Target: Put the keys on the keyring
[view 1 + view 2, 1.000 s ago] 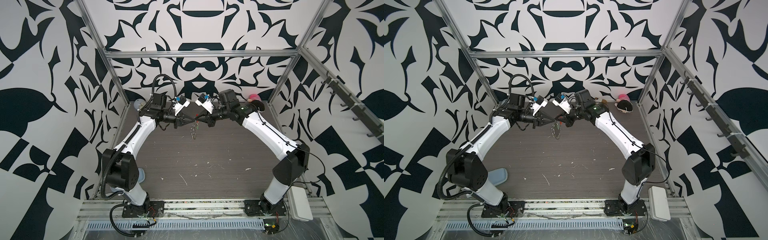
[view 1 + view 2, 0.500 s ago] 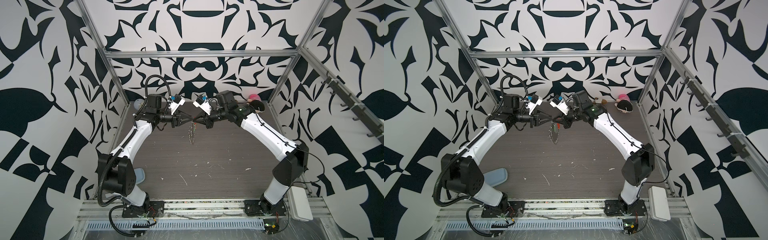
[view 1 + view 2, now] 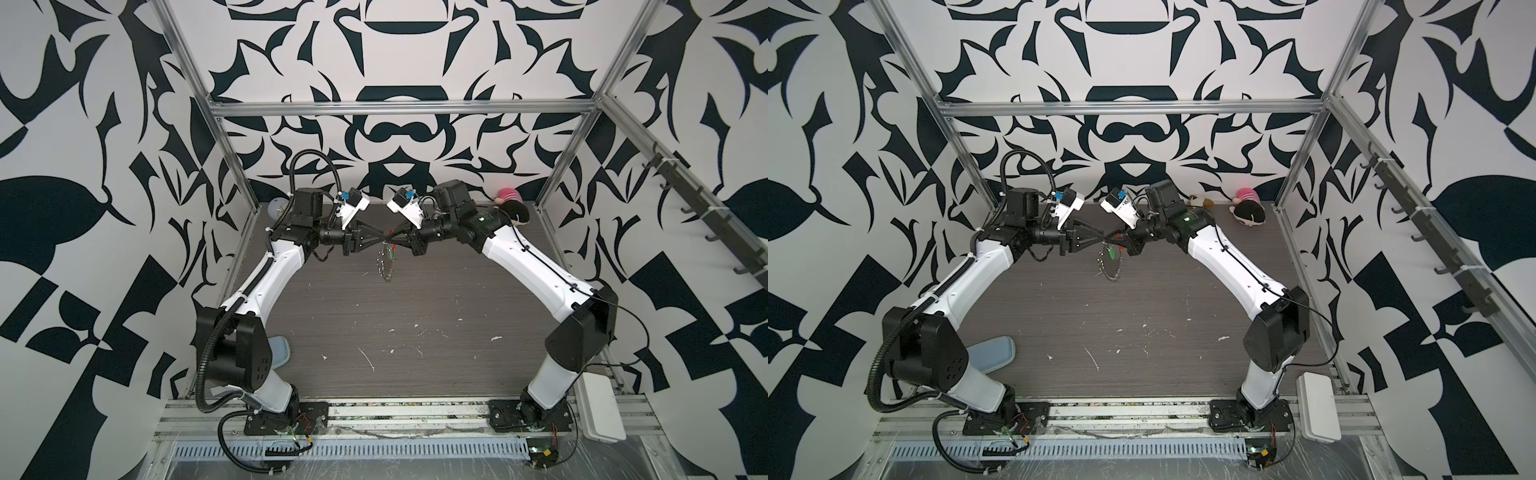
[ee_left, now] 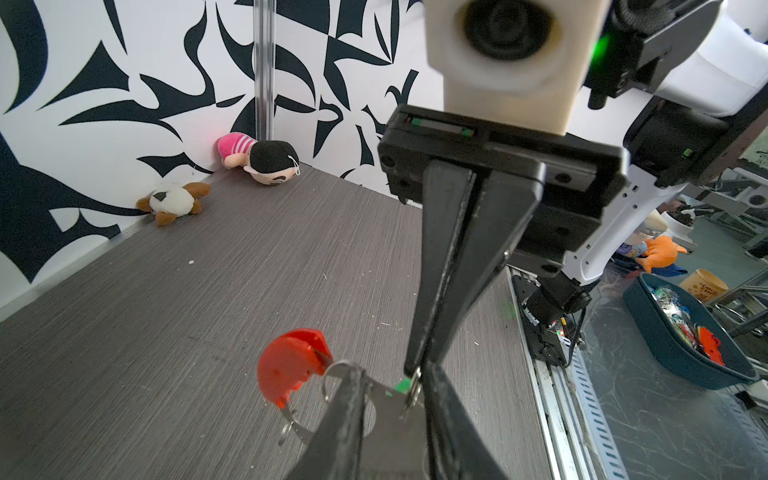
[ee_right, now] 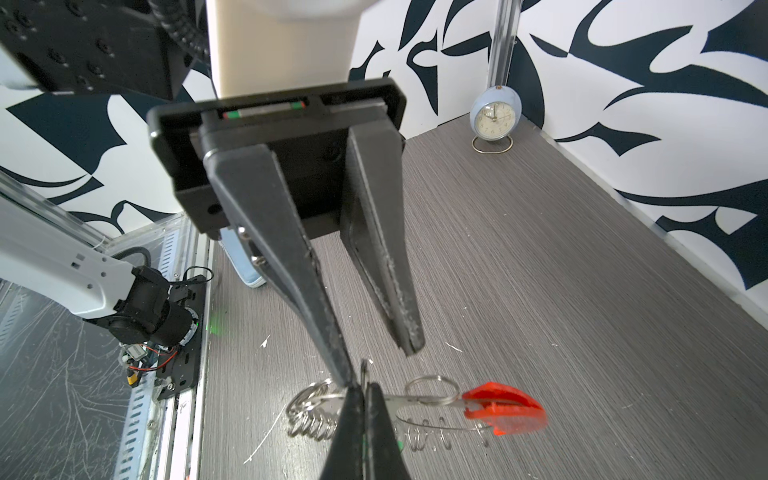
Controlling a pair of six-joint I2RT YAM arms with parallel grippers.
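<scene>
Silver wire keyring loop [image 5: 498, 409] pinched in right gripper [image 4: 415, 365] | left gripper [image 5: 379, 362] jaws apart | advice: grip green plastic key tag [image 4: 401, 386] squarely, hold loop steady.

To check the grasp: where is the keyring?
The keyring hangs above the table's far middle in both top views, from the shut right gripper, beside the open left gripper.
</scene>
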